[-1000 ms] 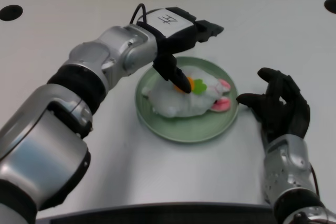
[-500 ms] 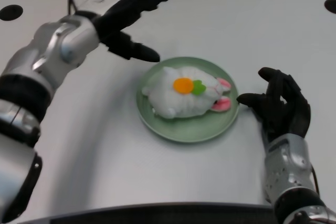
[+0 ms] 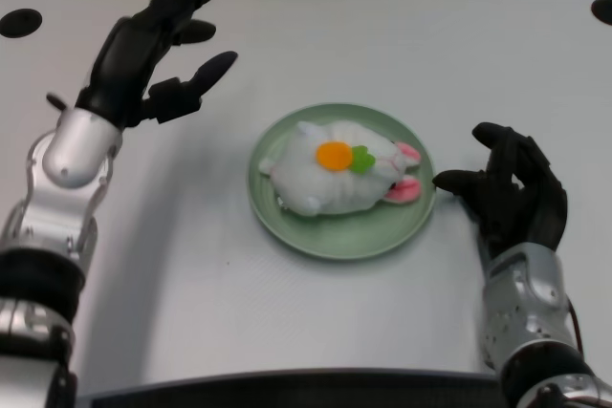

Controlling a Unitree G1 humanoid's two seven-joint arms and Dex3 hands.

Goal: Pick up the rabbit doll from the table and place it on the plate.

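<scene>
One plate (image 3: 287, 217) and one doll (image 3: 330, 179) are seen on the white table (image 3: 239, 303). The plate is round, green and smooth; the doll is soft, white plush with pink ears and an orange and green patch, and it is laid on the plate. Farther left, the left hand (image 3: 143, 54) is held open, fingers spread wide, nothing gripped. Since a second ago it has been withdrawn from over the doll

You have one view only, from the robot's head: it looks steeply down and forward at the counter (image 3: 316, 332), close in, both forearms entering from below.
</scene>
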